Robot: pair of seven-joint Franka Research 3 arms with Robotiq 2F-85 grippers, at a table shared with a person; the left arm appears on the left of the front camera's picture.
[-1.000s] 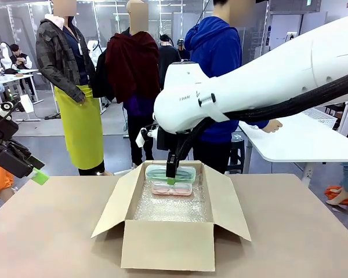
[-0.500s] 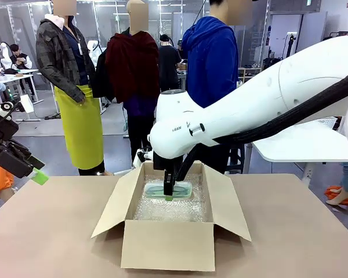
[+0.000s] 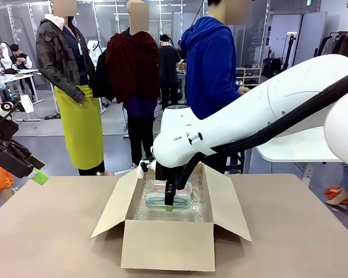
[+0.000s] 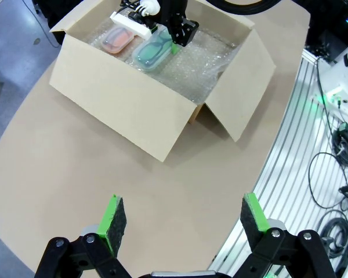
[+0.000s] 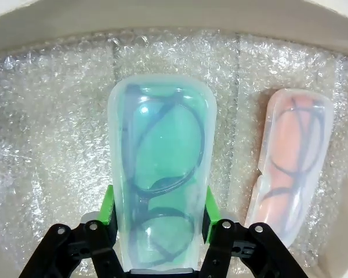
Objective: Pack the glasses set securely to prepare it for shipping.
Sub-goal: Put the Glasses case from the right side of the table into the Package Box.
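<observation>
Right arm hides a small part of the box in front view. Right gripper clamps the translucent mint green case beside the pink case; left gripper gapes empty.

Table: plain tan top with a matte surface. One brown cardboard box sits directly on it, roughly centre and upright, with its base flat on the tabletop. The flaps are open, the side flaps splay out above the surface, and the inside is lined with bubble wrap.
</observation>
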